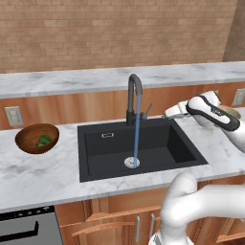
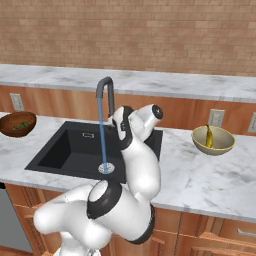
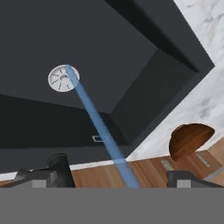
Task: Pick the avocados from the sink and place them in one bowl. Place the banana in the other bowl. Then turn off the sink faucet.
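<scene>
The black sink holds no fruit, and a blue stream of water runs from the dark gooseneck sink faucet onto the silver drain. Green avocados lie in the dark brown bowl on the counter to the left. To the right, the yellow banana rests in the pale beige bowl. My gripper hovers open and empty just right of the faucet's side lever. In the hand view the gripper looks across the basin toward the brown bowl.
A marble counter surrounds the sink, with a raised ledge and a brick wall behind. Wall outlets sit in the wooden backsplash. Cabinets and an oven front are below the counter edge.
</scene>
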